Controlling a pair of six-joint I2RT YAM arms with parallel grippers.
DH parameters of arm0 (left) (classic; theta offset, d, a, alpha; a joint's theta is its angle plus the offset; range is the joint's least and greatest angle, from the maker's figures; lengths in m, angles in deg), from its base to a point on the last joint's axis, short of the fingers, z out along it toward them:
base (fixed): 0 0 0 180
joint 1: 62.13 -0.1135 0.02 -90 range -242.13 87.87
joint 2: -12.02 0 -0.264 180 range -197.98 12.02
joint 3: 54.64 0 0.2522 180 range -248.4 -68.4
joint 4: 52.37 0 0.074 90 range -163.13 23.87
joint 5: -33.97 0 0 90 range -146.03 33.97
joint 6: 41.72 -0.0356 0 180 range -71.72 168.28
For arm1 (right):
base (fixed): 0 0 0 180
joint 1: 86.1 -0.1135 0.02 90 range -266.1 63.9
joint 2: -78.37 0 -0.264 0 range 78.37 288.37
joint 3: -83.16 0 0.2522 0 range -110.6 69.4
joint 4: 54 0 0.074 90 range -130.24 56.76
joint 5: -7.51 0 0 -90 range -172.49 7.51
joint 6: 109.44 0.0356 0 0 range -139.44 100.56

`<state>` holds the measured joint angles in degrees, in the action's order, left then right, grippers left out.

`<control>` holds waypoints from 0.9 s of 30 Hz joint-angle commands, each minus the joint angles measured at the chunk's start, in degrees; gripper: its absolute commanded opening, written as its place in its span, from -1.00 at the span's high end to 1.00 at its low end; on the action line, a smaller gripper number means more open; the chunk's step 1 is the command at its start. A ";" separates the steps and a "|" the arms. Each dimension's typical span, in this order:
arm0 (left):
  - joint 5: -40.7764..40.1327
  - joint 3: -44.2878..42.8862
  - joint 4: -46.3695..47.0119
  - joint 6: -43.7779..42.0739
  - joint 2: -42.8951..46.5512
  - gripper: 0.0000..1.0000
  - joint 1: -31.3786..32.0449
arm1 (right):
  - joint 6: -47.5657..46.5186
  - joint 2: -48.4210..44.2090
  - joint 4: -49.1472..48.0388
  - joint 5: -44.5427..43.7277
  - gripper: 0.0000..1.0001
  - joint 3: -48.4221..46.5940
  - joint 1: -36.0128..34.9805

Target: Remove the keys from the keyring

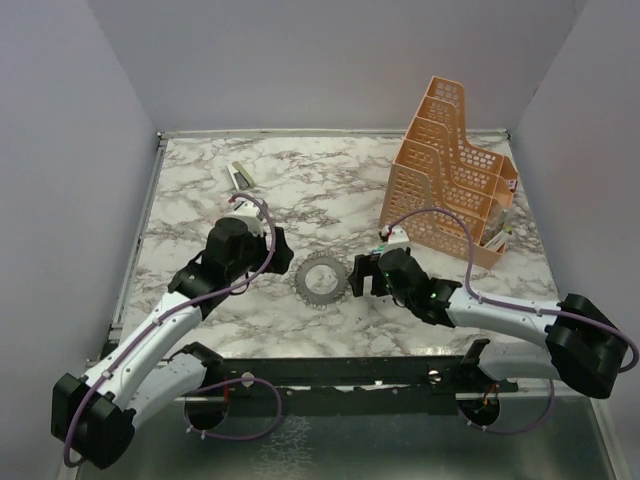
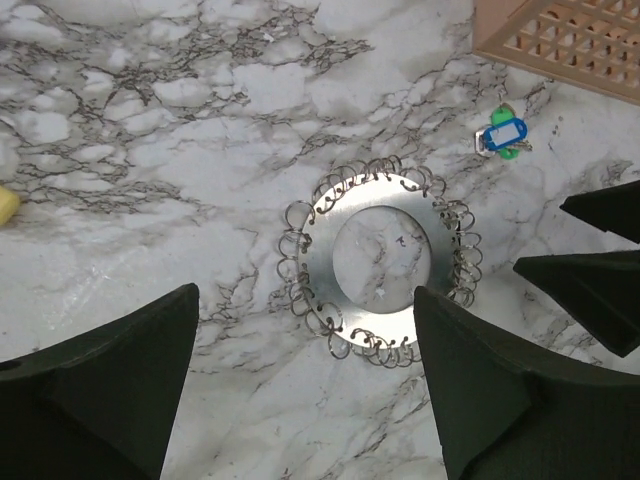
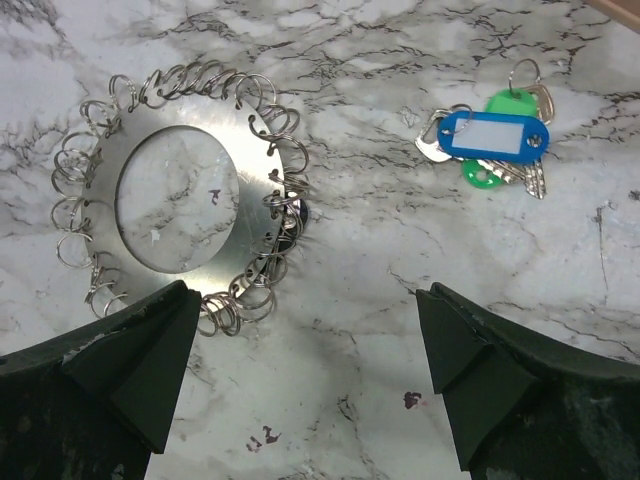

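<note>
The left gripper (image 2: 307, 300) is standing wide apart and holding nothing; it is hanging over the marble table (image 2: 150, 120). A flat silver disc (image 2: 322, 255) is lying just ahead of its fingertips; small wire loops (image 2: 296, 250) are hanging through holes all round the disc's edge. The finger (image 2: 470, 380) at the right of that view is overlapping the disc's near edge; contact cannot be determined.

The right gripper (image 3: 305, 295) is likewise standing wide apart and empty. The disc is lying ahead of it, toward the finger (image 3: 120, 370) at the left of its view; that fingertip is covering the nearest loops, and whether it is touching them cannot be told.

The keys (image 3: 432, 148) are lying flat on the table ahead of the right gripper, toward its other finger's side; they are sitting apart from the disc and clear of both fingers. They are bunched with a blue tag (image 3: 495, 135) and a green tag (image 3: 482, 176). The keyring (image 3: 523, 72) is showing at the far end of the bunch; whether every key is threaded on it cannot be told.

From the left gripper the bunch is lying further ahead and to the right, beyond the disc, near an orange rack (image 2: 560, 35). In the overhead view the two grippers are facing each other with the disc between them; the bunch is sitting just beside the right gripper, between it and the rack.
</note>
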<state>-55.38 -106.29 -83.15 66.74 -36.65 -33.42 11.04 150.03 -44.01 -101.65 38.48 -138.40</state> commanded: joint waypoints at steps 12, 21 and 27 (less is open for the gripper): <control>-6.70 0.49 8.17 6.47 -10.85 -0.57 13.57 | 7.72 -11.10 -5.77 -6.22 -1.00 7.98 0.61; -13.77 -6.68 9.15 0.58 -26.76 -0.53 23.85 | 10.39 -17.39 -4.27 -10.80 -1.00 11.25 0.61; -12.37 -9.80 9.36 -2.14 -33.74 -0.43 26.00 | 11.30 -19.35 -3.48 -12.12 -1.00 12.22 0.66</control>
<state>-66.81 -113.83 -74.75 67.59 -67.36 -8.77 20.72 132.06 -47.86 -110.18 49.76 -137.83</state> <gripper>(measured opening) 0.722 0.998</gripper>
